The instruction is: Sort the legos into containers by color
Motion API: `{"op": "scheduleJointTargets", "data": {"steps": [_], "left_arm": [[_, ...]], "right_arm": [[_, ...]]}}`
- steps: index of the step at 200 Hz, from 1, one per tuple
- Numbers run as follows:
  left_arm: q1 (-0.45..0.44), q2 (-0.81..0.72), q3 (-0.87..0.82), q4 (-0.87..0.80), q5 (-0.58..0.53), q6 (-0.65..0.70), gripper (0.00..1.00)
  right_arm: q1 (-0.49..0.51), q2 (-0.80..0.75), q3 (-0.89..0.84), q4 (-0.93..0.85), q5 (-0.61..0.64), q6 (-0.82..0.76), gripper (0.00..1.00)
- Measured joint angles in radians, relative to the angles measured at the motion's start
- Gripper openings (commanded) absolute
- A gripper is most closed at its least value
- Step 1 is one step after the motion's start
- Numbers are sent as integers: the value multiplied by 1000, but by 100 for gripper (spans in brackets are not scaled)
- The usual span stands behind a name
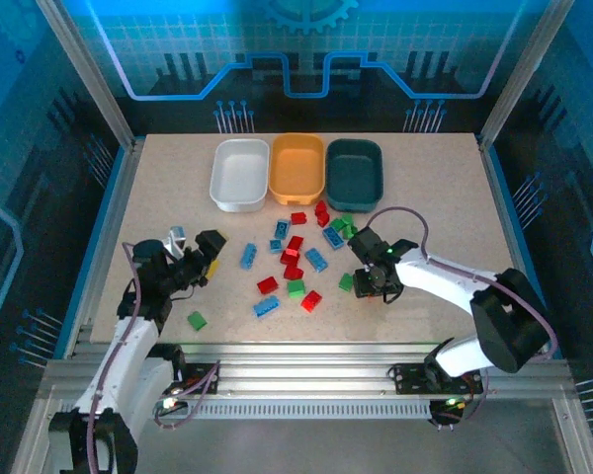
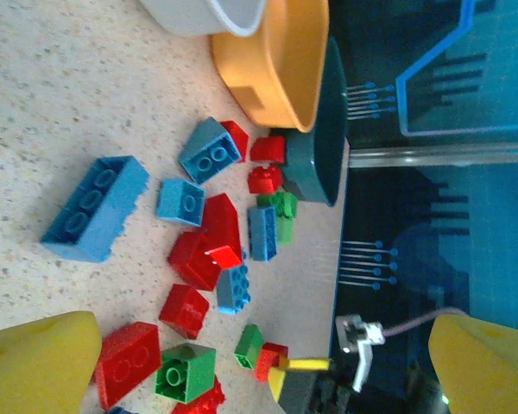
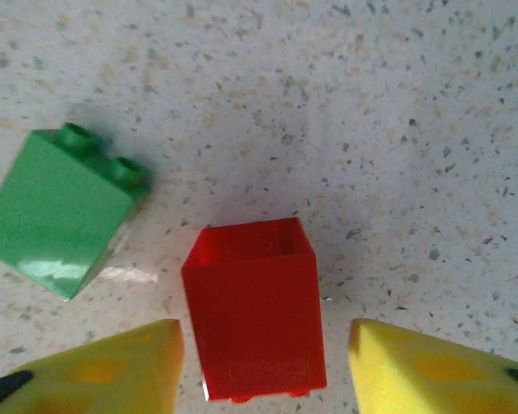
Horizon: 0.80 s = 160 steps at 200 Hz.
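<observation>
One red brick [image 3: 255, 310]: sitting right between my right-hand fingers, down on the speckled table [image 3: 371, 103].
Its long axis: runs straight along my fingers, from the wrist outward, with the brick lying on its side.
Its studs: at the near end, poking back toward my wrist.
Right gripper [image 3: 263, 362]: roughly half spread, one yellow fingertip on each side of the red brick. There's a sliver of table showing at one fingertip and a wider strip at the other, so I'm gripping nothing and no contact is visible.
Green brick [image 3: 60, 211]: just outside one of my right-hand fingertips, clear of the red brick. It lies slantwise to my fingers, studs at its far end, aimed away from the wrist.
Left gripper [image 2: 259, 371]: flung wide open and empty, its yellow fingertips out at the two bottom corners of its own wrist view.
Pile [image 1: 296, 257]: red, blue and green bricks strewn between my two grippers, just ahead of the left one.
White tray [image 1: 239, 170]: beyond the pile, well apart from both grippers.
Orange-yellow tray [image 1: 296, 163]: pressed up beside the white tray.
Dark teal tray [image 1: 355, 166]: next in the row, far ahead of my right gripper.
Top view: my right gripper's body covers the red brick, and here I get the full row of trays.
Right wrist view: this is where the gaps at my fingertips are plain.
Left wrist view: the pile seen side-on, and across it a yellow finger of my right gripper with a red brick close beside it.
</observation>
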<state>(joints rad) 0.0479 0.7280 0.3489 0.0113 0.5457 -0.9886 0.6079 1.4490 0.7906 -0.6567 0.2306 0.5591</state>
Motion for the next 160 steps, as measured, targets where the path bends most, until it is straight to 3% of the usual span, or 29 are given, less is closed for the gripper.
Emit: {"op": "scheduleJointTargets", "data": {"steps": [35, 84, 118, 160], "left_arm": [[-6, -2, 0, -29, -9, 16, 99], [-47, 56, 28, -55, -27, 27, 99], [-215, 161, 125, -77, -105, 72, 99], [-378, 366, 230, -68, -157, 110, 99]], "right_arm": [[-3, 46, 5, 12, 13, -10, 30], [-44, 34, 84, 7, 33, -37, 26], [-172, 72, 306, 36, 24, -84, 26], [-264, 408, 732, 82, 11, -163, 24]]}}
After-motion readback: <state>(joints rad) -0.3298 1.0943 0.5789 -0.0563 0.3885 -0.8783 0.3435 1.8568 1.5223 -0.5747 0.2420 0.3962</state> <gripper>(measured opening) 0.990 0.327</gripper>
